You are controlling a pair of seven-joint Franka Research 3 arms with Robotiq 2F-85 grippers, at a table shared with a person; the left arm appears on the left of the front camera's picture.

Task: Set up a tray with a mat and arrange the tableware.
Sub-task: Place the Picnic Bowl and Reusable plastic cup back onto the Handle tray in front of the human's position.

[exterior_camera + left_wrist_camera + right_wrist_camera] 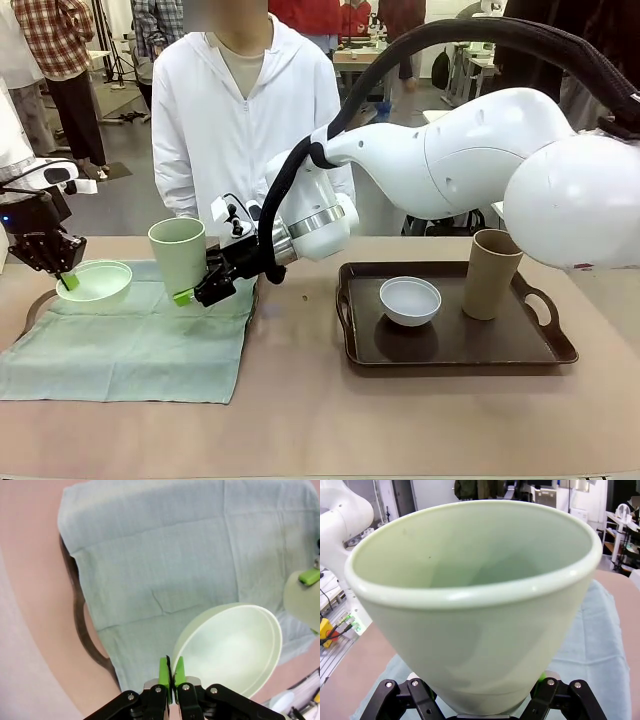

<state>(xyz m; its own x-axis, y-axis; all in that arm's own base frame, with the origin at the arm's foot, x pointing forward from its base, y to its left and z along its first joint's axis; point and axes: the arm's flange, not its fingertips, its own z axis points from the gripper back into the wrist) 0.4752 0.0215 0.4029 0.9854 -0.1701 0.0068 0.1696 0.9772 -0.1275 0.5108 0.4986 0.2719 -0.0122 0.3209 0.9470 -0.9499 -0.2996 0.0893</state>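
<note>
Left claw (171, 672) pressed together at near rim of green bowl (235, 650); whether rim is caught in it, cannot tell. Right claw (193, 288) pinches base of green cup (178, 255), held over mat's far edge; cup wall hides contact in wrist view. Bowl over wrinkled cloth mat (150, 340). Left wrist view shows dark tray handle (82, 625) under cloth. Both pieces smooth, glossy.

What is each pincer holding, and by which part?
Left pincer pinches the green bowl at its rim; right pincer grips the green cup near its base.
</note>
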